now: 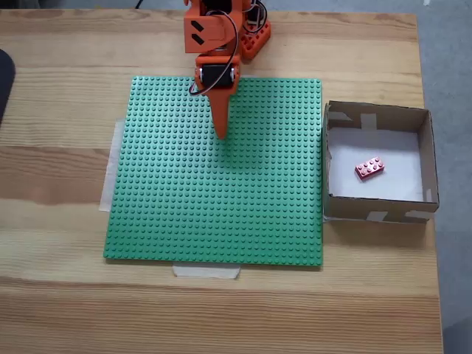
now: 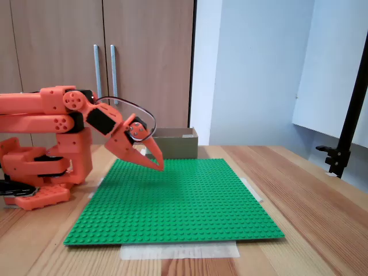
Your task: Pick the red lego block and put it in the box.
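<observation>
Red lego block lies flat on the white floor of the box, roughly central, slightly askew to the walls, touching none of them. It looks pinkish in the light.

Box: brown cardboard, open top, low walls, pale tape strips at corners. Seen from above it sits just beside the right edge of the green studded baseplate. In the low side-on fixed view the box stands at the far edge of the baseplate.

Gripper is orange and hangs over the baseplate's upper middle part, well apart from the box. Fingers come together to a single point in both fixed views, no gap visible, nothing between them. From the side the tip angles down, close above the studs; contact cannot be judged.

Arm base stands on the table just off the baseplate's edge.

Surface: pale wooden table, visible grain. Baseplate fixed with masking tape.

Room: wooden cabinet doors with two metal handles, white wall, black stand at right.
</observation>
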